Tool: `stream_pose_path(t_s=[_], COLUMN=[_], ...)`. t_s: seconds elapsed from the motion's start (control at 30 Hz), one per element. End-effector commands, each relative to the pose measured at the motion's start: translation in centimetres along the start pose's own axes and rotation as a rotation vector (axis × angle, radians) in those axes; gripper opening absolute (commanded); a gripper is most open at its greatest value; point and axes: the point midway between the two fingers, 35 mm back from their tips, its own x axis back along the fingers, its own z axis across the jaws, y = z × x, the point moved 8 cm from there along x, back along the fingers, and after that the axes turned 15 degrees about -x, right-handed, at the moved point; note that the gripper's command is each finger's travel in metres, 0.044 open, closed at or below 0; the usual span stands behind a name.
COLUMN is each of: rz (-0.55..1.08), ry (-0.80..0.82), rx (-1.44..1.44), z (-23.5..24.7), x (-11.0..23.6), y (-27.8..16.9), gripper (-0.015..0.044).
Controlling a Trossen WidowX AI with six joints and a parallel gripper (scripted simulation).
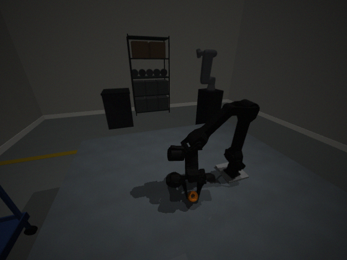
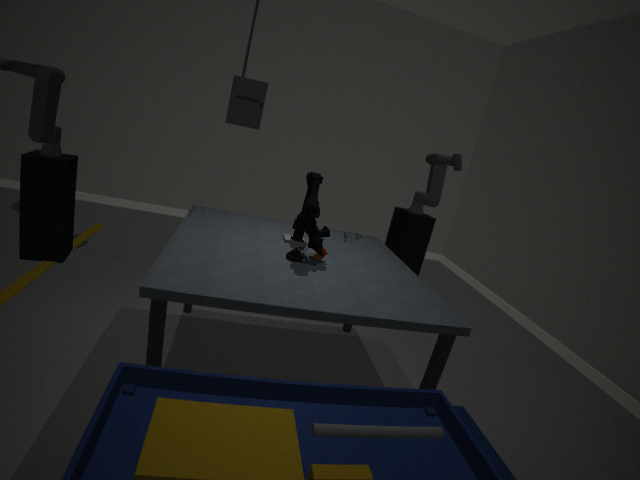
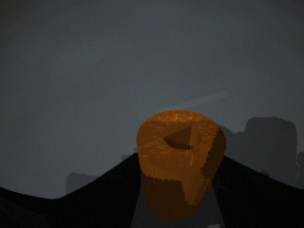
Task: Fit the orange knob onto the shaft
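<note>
My gripper (image 1: 192,193) (image 2: 319,251) (image 3: 177,160) is shut on the orange knob (image 1: 193,196) (image 2: 323,251) (image 3: 179,165) and holds it just above the table top. In the wrist view the knob sits between my two dark fingers, and its hole with one flat side faces the camera. The knob is tilted, not upright. The round pedestal (image 1: 169,179) (image 2: 295,254) with the dark shaft stands on the table a little to the left of and behind the knob, apart from it. The shaft itself is too dark to make out.
The arm's white base plate (image 1: 233,174) lies to the right behind the gripper. The grey table (image 2: 232,268) ends at edges all around. A blue cart (image 2: 268,428) stands in front; a shelf rack (image 1: 148,73), black cabinets and other arms stand far off.
</note>
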Motion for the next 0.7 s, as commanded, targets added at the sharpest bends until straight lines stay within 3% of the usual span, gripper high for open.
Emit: stream_pose_path(t_s=[0.0, 0.3, 0.43, 0.53, 0.67], rz=[-0.060, -0.209, -0.178, -0.185, -0.185], ry=[0.018, 0.058, 0.049, 0.050, 0.050], rx=[0.003, 0.002, 0.003, -0.002, -0.002], z=[-0.2, -0.7, -0.6, -0.7, -0.7], x=[0.1, 0.2, 0.3, 0.3, 0.3], y=[-0.9, -3.1, -2.8, -2.7, -2.7], gripper=[0.0179, 0.0179, 0.0179, 0.0258, 0.0260])
